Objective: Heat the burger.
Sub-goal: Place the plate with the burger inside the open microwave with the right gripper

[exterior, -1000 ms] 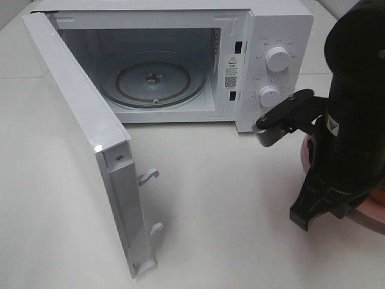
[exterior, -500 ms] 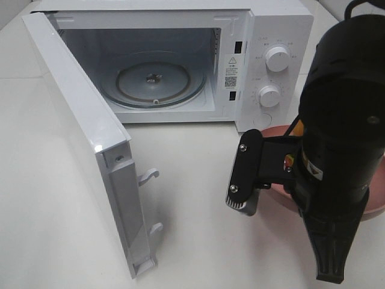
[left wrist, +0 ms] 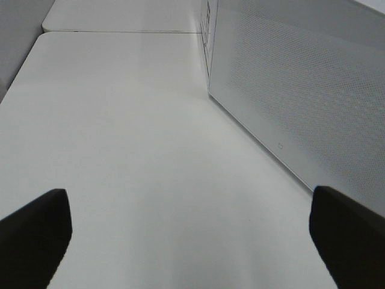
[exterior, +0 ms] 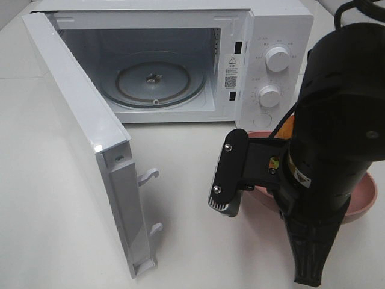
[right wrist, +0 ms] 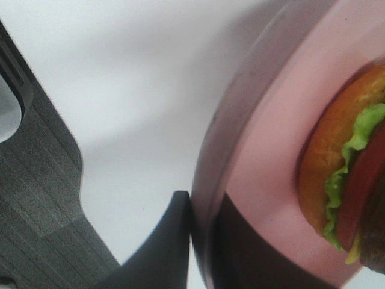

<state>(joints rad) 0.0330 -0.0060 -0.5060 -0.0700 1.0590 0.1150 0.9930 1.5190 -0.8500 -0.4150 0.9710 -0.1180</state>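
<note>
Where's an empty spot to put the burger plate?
Free: the glass turntable inside the microwave, and the table between its open door and the right arm. Crowded: below the dials, where that arm hangs over the pink plate.

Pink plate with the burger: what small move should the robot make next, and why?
Probably swing the pink plate toward the opening of the microwave. The right hand pinches the plate's rim, the burger sits on it, the door stands wide open, and the glass turntable inside is bare.

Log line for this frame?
microwave door open | burger on plate, outside microwave | right gripper at plate rim | left gripper open beside door
</note>
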